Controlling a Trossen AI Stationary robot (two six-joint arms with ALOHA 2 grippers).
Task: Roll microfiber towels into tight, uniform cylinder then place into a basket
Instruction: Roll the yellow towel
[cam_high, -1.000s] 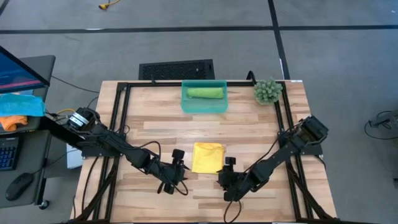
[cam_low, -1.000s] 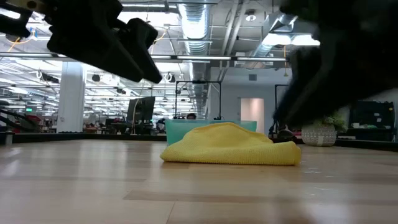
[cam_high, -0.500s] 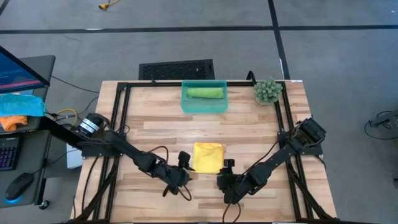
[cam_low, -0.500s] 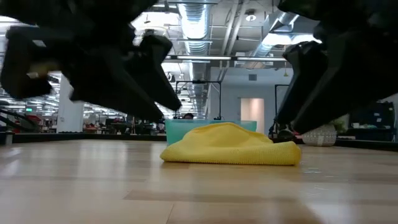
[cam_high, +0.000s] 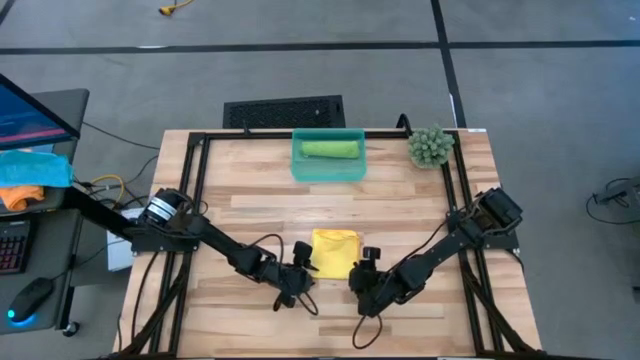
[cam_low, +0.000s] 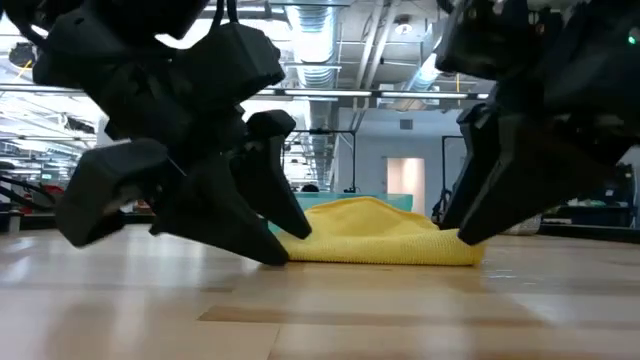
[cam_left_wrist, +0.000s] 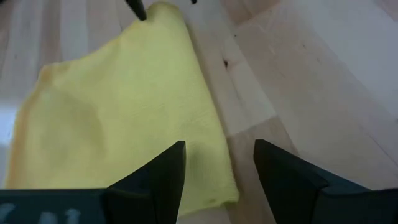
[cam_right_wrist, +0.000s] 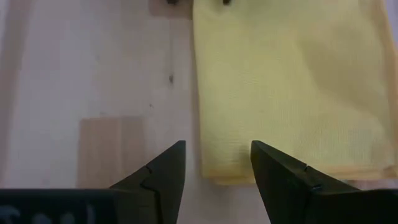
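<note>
A bright yellow microfiber towel (cam_high: 334, 252) lies folded flat on the wooden table, a little near of its middle. My left gripper (cam_high: 300, 272) is open and low at the towel's near left corner (cam_left_wrist: 214, 186), one finger over the cloth and one over bare wood. My right gripper (cam_high: 365, 268) is open at the near right corner (cam_right_wrist: 211, 174), which it straddles the same way. At the far edge stands the teal basket (cam_high: 300, 170), and a rolled light green towel (cam_high: 330, 149) lies inside it.
A small green plant (cam_high: 430, 146) stands at the far right corner. Black frame rails (cam_high: 195, 200) run along the table's left and right sides. A black grille panel (cam_high: 284, 111) lies beyond the far edge. Blue and orange cloths (cam_high: 30, 175) sit on a desk to the left.
My left gripper has come down and toward the table's right, rolling a little, to the yellow towel's near left corner. My right gripper has tipped slightly downward at the near right corner. The towel has not moved, and both grippers stay open.
</note>
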